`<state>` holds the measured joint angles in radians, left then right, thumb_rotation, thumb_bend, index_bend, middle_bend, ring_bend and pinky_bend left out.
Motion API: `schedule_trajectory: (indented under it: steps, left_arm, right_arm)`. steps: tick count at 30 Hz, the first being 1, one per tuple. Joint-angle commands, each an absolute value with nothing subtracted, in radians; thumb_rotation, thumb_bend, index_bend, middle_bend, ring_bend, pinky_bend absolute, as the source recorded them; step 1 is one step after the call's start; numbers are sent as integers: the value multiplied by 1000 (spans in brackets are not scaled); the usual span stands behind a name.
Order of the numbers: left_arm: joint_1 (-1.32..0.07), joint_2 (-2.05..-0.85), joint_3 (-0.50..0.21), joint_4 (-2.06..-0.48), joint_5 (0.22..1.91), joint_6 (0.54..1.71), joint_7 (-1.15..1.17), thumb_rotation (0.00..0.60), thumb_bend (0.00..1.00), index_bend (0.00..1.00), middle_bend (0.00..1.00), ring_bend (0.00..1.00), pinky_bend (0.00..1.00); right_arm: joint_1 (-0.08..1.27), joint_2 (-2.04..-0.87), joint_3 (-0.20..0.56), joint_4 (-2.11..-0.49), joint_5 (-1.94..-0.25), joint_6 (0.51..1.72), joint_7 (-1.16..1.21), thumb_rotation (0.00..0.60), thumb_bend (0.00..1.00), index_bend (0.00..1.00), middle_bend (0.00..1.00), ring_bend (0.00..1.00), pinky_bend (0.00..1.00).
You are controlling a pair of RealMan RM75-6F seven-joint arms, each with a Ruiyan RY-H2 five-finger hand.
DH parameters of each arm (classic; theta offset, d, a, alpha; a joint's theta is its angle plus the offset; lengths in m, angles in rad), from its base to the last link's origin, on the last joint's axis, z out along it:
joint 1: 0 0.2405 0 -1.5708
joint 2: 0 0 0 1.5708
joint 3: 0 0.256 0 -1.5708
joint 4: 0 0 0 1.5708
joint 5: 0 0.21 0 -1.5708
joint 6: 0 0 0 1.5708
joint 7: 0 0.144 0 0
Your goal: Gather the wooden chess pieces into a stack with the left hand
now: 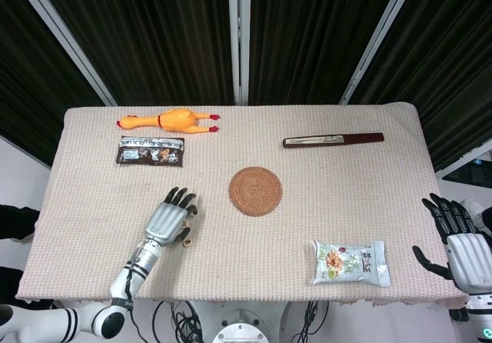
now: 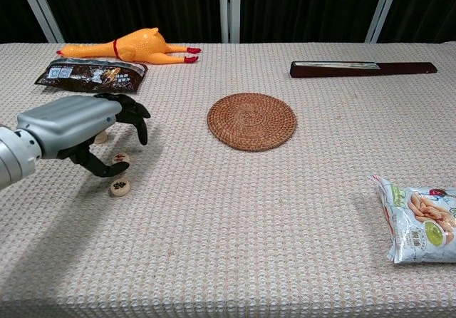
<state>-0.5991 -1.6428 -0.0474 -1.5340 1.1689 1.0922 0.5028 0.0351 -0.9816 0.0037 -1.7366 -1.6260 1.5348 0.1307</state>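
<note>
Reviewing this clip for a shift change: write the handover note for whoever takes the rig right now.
Left hand: over the chess pieces, fingers curled; whether it holds one, cannot tell.
Right hand: open, off the table's right edge, holding nothing.
Chess pieces: nearest piece, middle piece at the thumb tip, far stack of two partly hidden behind the fingers; the other two lie singly on the tablecloth.
Done: two pieces stacked.
Left: stack the remaining two with the left hand.

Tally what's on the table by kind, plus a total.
Chess pieces: 4
Snack packets: 2
Rubber chicken: 1
Woven coaster: 1
Closed folding fan: 1
Total: 9
</note>
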Motion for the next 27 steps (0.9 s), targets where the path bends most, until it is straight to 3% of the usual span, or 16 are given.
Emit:
schedule_trajectory:
  steps: [1,27]
  left_arm:
    - [-598,-1642,-47,-1535,1158,1084,508,600,336,383,104,0,0]
    - [-576,-1626,-62,-1532,1122,1083,503,600,332,439,101,0,0]
  right_arm:
    - [35,-981,4,-1736,-1627,1536,132,600,252,0,0,0,0]
    - [37,-988,3,-1743,-1623,1527,109,600,252,0,0,0,0]
